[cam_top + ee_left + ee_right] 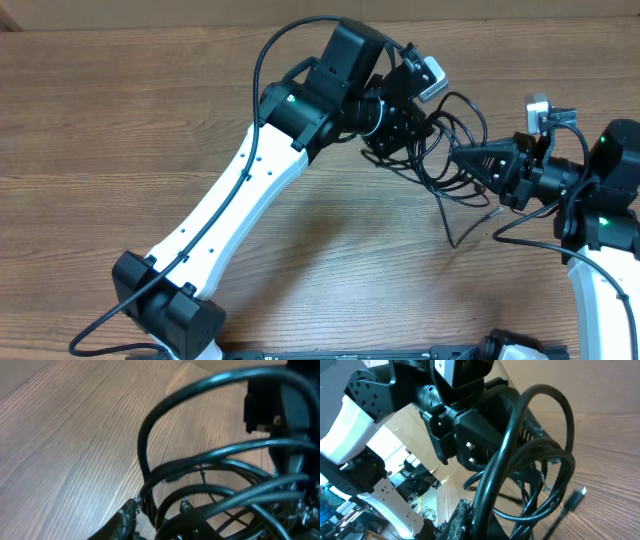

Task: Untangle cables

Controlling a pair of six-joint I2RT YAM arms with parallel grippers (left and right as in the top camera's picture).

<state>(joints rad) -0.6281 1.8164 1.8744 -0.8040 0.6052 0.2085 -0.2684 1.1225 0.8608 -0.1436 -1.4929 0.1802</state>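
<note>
- overhead: the cables (452, 150) are one knotted bunch of loops at the far right of the table (150, 100), and seem to be lifted between the two arms rather than spread flat.
- the left pincer (408, 128) meets the bunch from its left side and the right pincer (462, 157) from its right. they face each other, near together, with the loops between them.
- judgement: they are placed like this so each side can draw its own part of the bunch away from the other. opposite grips give the pull that opens a knot.
- right pincer: in the overhead view its fingers taper to a point right at the loops. in the right wrist view the cords rise from just beside its fingertip (462, 520). it reads as pinched narrow on the cables.
- left pincer: it is narrow. blurry loops fill the left wrist view, touching or just over one fingertip (126, 519), and the other finger is not clear.
- loose ends (449, 230) trail from the bunch toward the robot and hang above the wood. a small plug (576, 497) shows in the right wrist view, below the loops and free of both pincers.
- progress guess: early to middle. the loops cross over each other and nothing is laid out separately yet.
- risk guess: a hard pull may tighten the knot or slip the thin cords out of the fingers.
</note>
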